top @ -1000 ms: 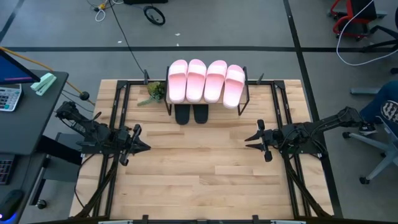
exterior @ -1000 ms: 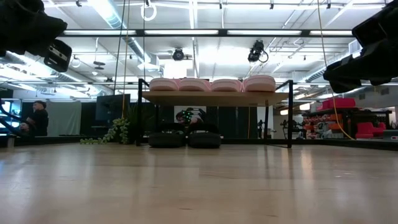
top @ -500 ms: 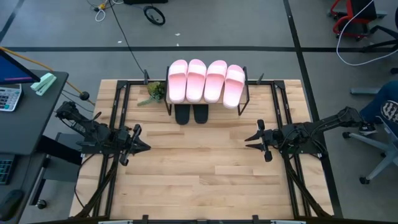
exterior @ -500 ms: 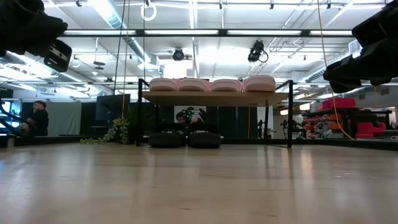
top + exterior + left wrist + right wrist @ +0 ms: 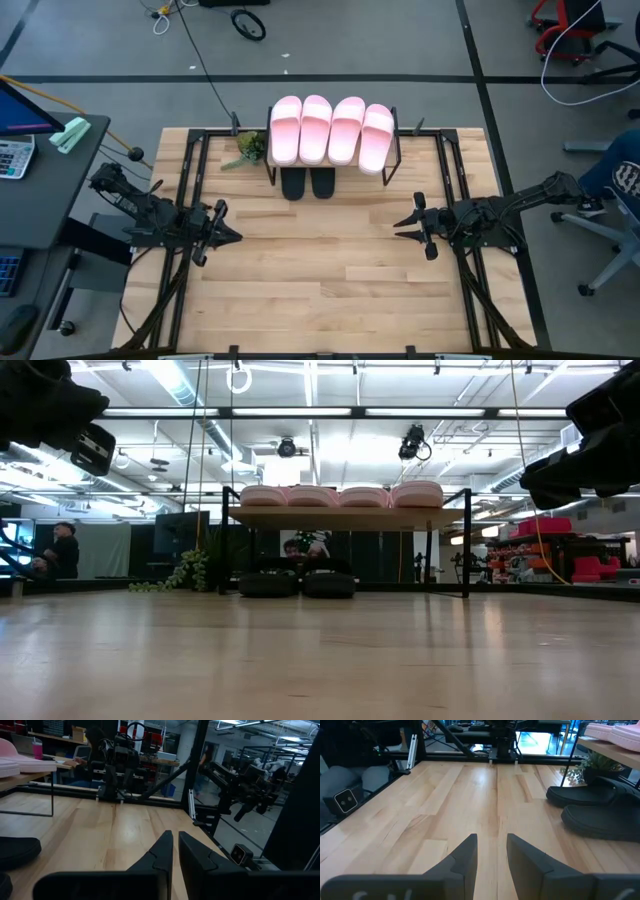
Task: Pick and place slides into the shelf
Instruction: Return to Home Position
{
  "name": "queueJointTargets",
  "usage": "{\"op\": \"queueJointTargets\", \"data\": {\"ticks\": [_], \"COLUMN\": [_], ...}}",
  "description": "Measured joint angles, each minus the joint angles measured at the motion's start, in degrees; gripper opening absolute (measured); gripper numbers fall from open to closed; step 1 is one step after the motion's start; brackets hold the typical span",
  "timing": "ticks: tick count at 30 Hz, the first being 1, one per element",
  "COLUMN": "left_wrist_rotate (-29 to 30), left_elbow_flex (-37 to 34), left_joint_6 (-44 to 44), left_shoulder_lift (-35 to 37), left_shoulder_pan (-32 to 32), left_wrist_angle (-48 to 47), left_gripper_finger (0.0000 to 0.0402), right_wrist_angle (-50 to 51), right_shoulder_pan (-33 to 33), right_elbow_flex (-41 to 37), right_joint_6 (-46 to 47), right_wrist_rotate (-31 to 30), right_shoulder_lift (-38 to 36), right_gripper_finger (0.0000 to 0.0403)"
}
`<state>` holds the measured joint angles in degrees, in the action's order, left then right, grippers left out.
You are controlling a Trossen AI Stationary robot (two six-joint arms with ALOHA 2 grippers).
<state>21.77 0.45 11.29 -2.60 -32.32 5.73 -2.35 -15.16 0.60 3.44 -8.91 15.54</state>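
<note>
Four pale pink slides (image 5: 330, 132) lie side by side on the top board of the shelf (image 5: 340, 517) at the table's far edge. Two black slides (image 5: 307, 183) rest with their soles on the tabletop under the shelf, and show too in the right wrist view (image 5: 600, 812). My left gripper (image 5: 236, 238) hovers shut over the table's left part, fingers pointing right (image 5: 175, 842). My right gripper (image 5: 398, 228) hovers open over the right part, fingers pointing left (image 5: 492, 845). Neither is near the slides.
A small green plant (image 5: 250, 148) lies on the table just left of the shelf. The wide wooden tabletop (image 5: 320, 270) stretches between the two grippers and toward the near edge. A desk with a calculator (image 5: 15, 155) stands off the table's left side.
</note>
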Motion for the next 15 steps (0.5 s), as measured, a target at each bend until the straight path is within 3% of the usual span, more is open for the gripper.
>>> {"op": "queueJointTargets", "data": {"ticks": [15], "left_wrist_rotate": [0.01], "left_elbow_flex": [0.0], "left_joint_6": [0.02], "left_shoulder_lift": [-0.02], "left_shoulder_pan": [0.01], "left_wrist_angle": [-0.02], "left_gripper_finger": [0.0026], "right_wrist_angle": [0.0], "right_shoulder_pan": [-0.01], "right_elbow_flex": [0.0], "right_joint_6": [0.0], "right_wrist_rotate": [0.0], "right_shoulder_lift": [0.01], "right_gripper_finger": [0.011]}}
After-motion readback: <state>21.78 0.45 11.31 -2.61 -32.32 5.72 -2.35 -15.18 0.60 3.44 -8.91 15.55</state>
